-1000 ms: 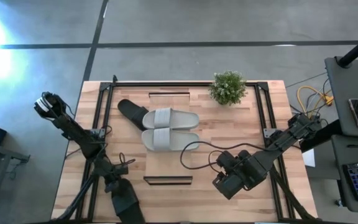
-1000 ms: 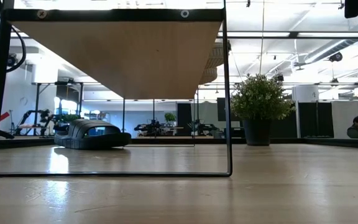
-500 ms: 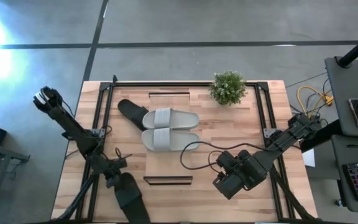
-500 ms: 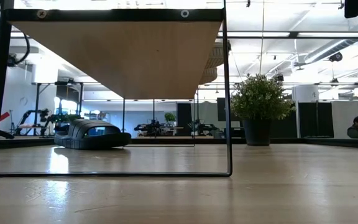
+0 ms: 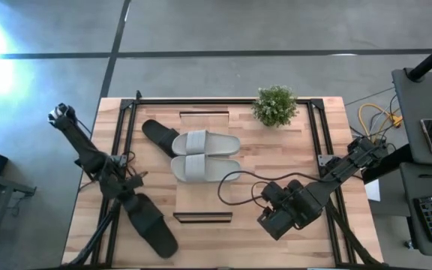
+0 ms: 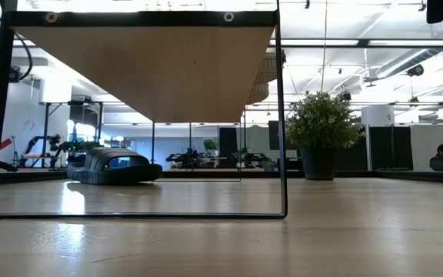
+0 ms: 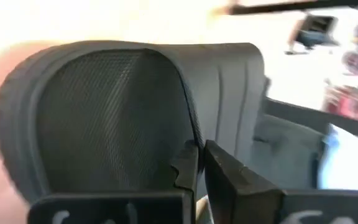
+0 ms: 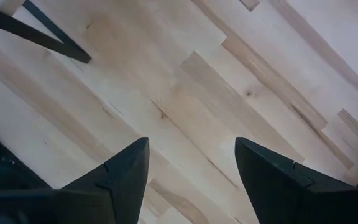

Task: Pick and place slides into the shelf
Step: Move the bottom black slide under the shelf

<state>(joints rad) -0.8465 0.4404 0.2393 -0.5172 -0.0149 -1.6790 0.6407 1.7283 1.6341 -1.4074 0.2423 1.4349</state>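
Your left gripper [image 5: 130,201] pinches a black slide [image 5: 147,225] by its edge, just off the shelf [image 5: 205,161]'s near-left corner (thin hold). Swing fast and it could twist free. Right gripper [image 8: 188,163] waits spread, near the shelf's near-right corner.

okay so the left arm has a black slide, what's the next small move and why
Probably carry it toward the shelf. The left end effector is shut on a black slide at the table's near left, apart from the grey pair and the other black slide by the shelf. The right end effector waits open.
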